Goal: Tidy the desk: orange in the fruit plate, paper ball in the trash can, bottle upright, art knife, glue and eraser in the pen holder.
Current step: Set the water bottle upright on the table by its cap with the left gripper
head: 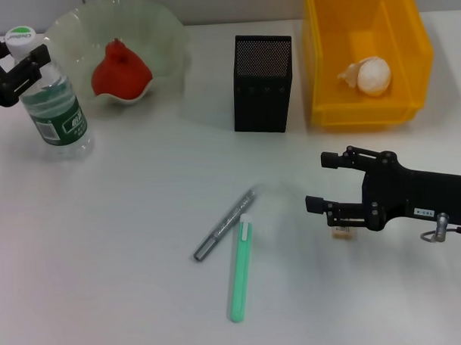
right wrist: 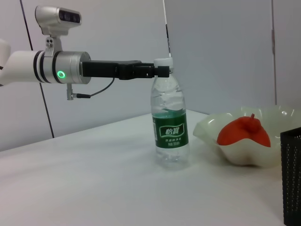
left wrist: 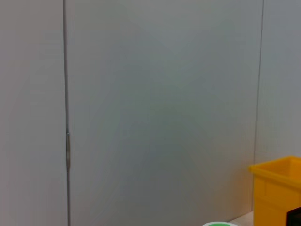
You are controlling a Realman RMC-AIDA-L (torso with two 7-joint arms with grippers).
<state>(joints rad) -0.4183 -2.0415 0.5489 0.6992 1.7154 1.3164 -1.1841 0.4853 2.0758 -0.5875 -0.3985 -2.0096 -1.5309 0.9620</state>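
L jaws closed on the neck of the bottle (head: 55, 103), just under its white cap; left gripper (head: 19, 70) reaches in from the L edge of the head view. In the right wrist view the same gripper (right wrist: 157, 70) clamps the bottle (right wrist: 169, 127) at the neck. Bottle stands upright on the counter (head: 105, 260), base touching the surface, green label facing out.

R jaws spread apart, nothing held. Right gripper (head: 325, 183) hangs low over the counter at the R side, fingers pointing toward centre. Eraser (head: 340, 232) lies on the counter just under/beside the lower finger; contact can't be told.

Orange (head: 121, 72) sits inside the fruit plate (head: 169, 38), just beside the bottle at back L; both also show in the right wrist view, orange (right wrist: 244, 134) in plate (right wrist: 211, 129). Paper ball (head: 371, 75) lies inside the trash can (head: 419, 56) at back R. Pen holder (head: 262, 82) stands upright between plate and trash can, near the can; its inside isn't visible.

Mid counter: grey pen-like tool (head: 225, 224) and green stick-shaped item (head: 240, 272), lying flat, nearly touching at one end, well apart from the pen holder.

Left wrist view: mostly wall, trash can corner (left wrist: 277, 193) and a sliver of green cap (left wrist: 218, 224).
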